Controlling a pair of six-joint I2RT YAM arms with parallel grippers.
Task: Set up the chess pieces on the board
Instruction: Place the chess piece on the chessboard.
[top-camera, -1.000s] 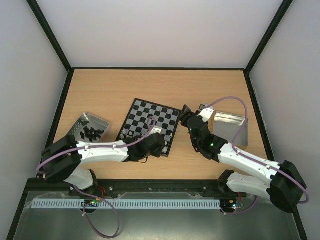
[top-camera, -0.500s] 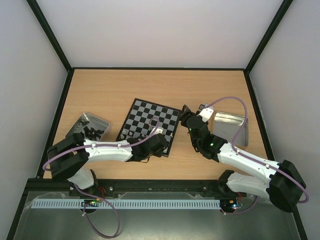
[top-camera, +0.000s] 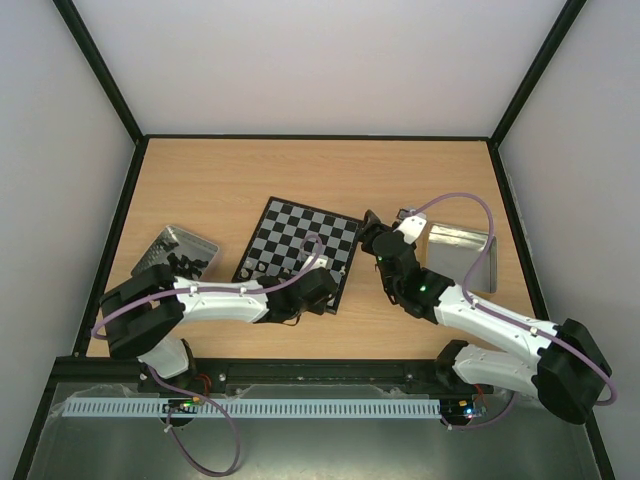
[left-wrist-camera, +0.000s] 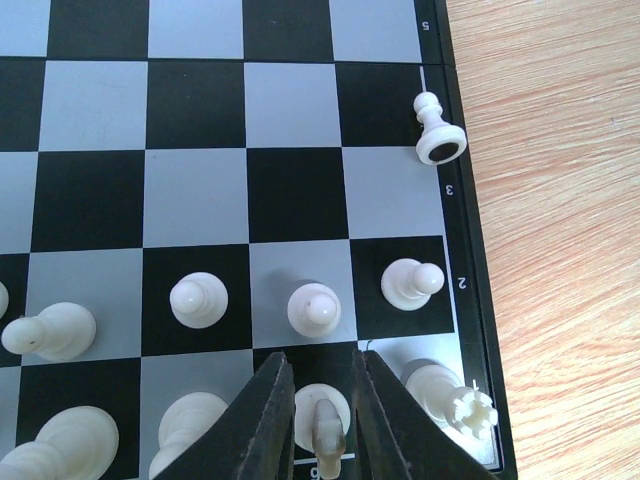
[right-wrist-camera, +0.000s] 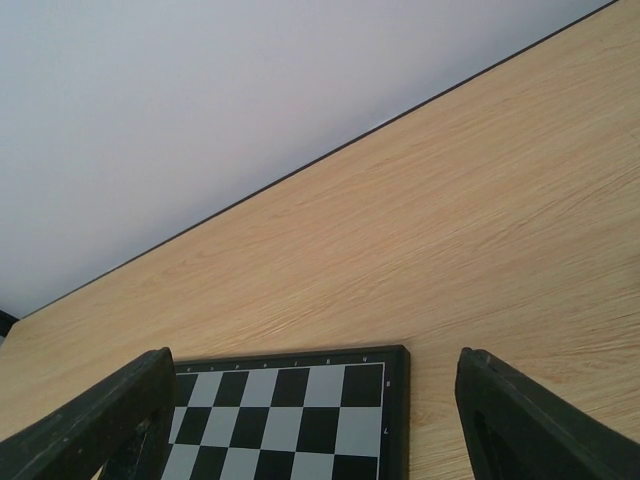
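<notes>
My left gripper (left-wrist-camera: 320, 375) is down on the near row of the board (left-wrist-camera: 295, 105), its jaws narrow with a white piece (left-wrist-camera: 322, 405) standing between them on a black square. I cannot tell whether the pads press it or merely flank it. It stands just beside the corner piece (left-wrist-camera: 452, 397), with a row of pawns (left-wrist-camera: 315, 308) one square ahead. I take this step to be setting the piece down. To do it well, both fingers should part evenly so neither nudges the base, then rise straight up (the corner piece is close on the right side). My right gripper (right-wrist-camera: 320, 420) hovers at the board's other edge, jaws wide and holding nothing. One fallen pawn (left-wrist-camera: 438, 135) lies tipped at the rim by the table (left-wrist-camera: 560, 200) and probably needs righting next.
</notes>
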